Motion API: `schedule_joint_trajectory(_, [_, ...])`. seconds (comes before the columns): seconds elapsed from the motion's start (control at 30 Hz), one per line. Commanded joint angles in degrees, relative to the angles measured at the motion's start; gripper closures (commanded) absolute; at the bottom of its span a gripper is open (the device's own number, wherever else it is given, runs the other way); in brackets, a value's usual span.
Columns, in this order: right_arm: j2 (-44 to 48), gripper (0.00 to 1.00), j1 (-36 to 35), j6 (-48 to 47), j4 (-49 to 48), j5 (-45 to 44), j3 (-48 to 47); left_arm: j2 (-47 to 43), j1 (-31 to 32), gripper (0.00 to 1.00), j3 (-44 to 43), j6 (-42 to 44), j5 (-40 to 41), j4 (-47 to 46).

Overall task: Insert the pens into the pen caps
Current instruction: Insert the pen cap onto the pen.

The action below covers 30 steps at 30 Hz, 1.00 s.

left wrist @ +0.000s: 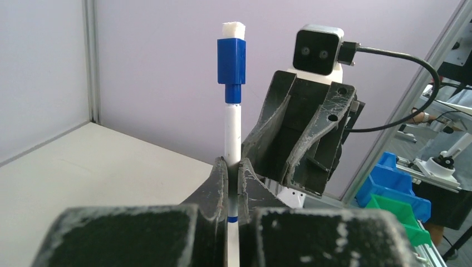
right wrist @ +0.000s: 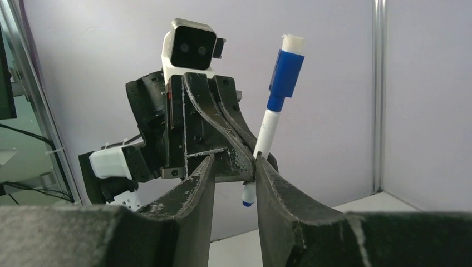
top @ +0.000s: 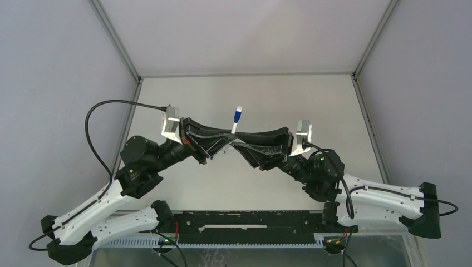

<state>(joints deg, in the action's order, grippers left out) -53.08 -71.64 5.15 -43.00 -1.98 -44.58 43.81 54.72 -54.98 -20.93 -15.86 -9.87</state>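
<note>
One white pen (left wrist: 232, 128) stands upright in the air above the middle of the table, with a dark blue pen cap (left wrist: 231, 61) on its top end. My left gripper (left wrist: 233, 167) is shut on the pen's lower shaft. The pen (top: 234, 127) and cap (top: 237, 115) also show in the top view between the two grippers. My right gripper (right wrist: 234, 161) is open, facing the left gripper (right wrist: 222, 128); the pen (right wrist: 266, 133) rests beside its right fingertip (right wrist: 261, 167). The cap (right wrist: 285, 69) is above it. Another pen lies on the table beneath the grippers, partly hidden by them.
Grey enclosure walls (top: 239, 33) stand behind and on both sides of the white table (top: 278, 100). A black rail (top: 245, 219) runs along the near edge between the arm bases. Blue (left wrist: 389, 181) and green (left wrist: 414, 219) bins sit outside the enclosure.
</note>
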Motion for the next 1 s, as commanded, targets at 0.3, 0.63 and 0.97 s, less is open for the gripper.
schedule_joint_trajectory(0.3, [0.5, 0.59, -1.0, 0.3, 2.0, -1.2, -3.1, -0.7, -0.6, 1.00, -0.7, 1.7, 1.6, -4.5])
schedule_joint_trajectory(0.63, [1.5, 0.55, -0.4, 2.6, 2.7, -7.3, -3.8, -0.8, -0.6, 1.00, -0.7, 2.1, -0.2, -4.3])
schedule_joint_trajectory(0.97, [2.1, 0.54, 1.8, 7.1, 1.7, -4.7, -4.0, 0.3, -0.6, 1.00, -1.0, 2.3, -2.3, -3.2])
